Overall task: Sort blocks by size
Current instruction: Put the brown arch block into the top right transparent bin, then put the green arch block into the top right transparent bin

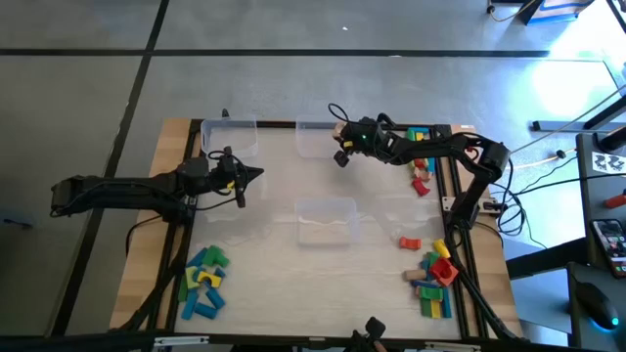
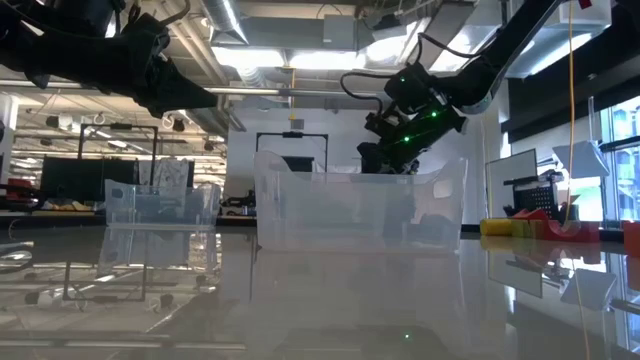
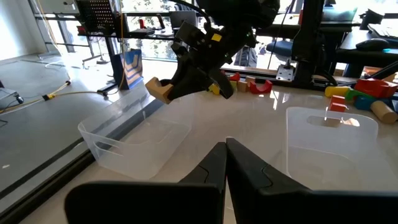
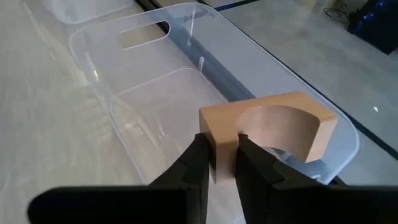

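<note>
Left end effector [image 1: 256, 174]: fingers pressed together, holding nothing, hovering above the pale surface [image 1: 264, 284] just in front of the far-left clear tub [image 1: 229, 137]. Loose blocks [image 1: 202, 284], blue, green and yellow, heaped at the near-left corner. Second clear tub [image 1: 326, 220] at mid-surface. Third clear tub [image 1: 318, 138] at the far edge, right of the first. Right end effector [image 4: 222, 152]: fingers narrowly parted, pinching one leg of a tan wooden arch block [image 4: 268, 127], poised over that third tub's rim. More coloured blocks [image 1: 421, 156] along the far-right edge, another cluster [image 1: 435, 279] at the near-right, one red piece [image 1: 409, 242] lying just apart.
</note>
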Motion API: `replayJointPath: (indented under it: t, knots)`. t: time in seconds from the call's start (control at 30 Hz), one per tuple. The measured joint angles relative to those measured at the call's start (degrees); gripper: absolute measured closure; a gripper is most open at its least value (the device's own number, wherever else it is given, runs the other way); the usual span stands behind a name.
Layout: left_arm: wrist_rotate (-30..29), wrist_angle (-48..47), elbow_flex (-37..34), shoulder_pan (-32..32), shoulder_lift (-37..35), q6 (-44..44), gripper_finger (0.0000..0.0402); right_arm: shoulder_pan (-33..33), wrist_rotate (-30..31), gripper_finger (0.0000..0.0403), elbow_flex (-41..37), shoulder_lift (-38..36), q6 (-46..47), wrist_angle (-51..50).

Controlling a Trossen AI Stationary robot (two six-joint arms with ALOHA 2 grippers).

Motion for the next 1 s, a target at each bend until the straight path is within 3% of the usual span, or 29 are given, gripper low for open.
replayJointPath:
  t: [0.27,0.47,0.7,0.87,1.0]
  knots:
    - [0.02,-0.37,-0.02,0.00,0.00,-0.92,0.0396,0.01,-0.15,0.0261,0.00,0.00,0.01,0.41]
    - [-0.02,0.46,-0.02,0.49,0.00,-3.31,0.0382,0.02,-0.89,0.0229,0.02,0.00,-0.16,1.84]
    - [-0.02,-3.41,2.25,-0.31,0.04,-3.46,0.0282,0.07,-2.54,0.0225,0.04,0.00,-0.35,2.69]
    - [0.00,-15.10,9.68,-3.42,0.57,-3.27,0.0202,0.07,-2.54,0.0225,0.04,0.00,-0.40,2.81]
    - [0.00,-23.55,15.88,-7.89,3.03,-6.58,0.0167,0.07,-2.54,0.0226,0.04,0.00,-0.43,2.81]
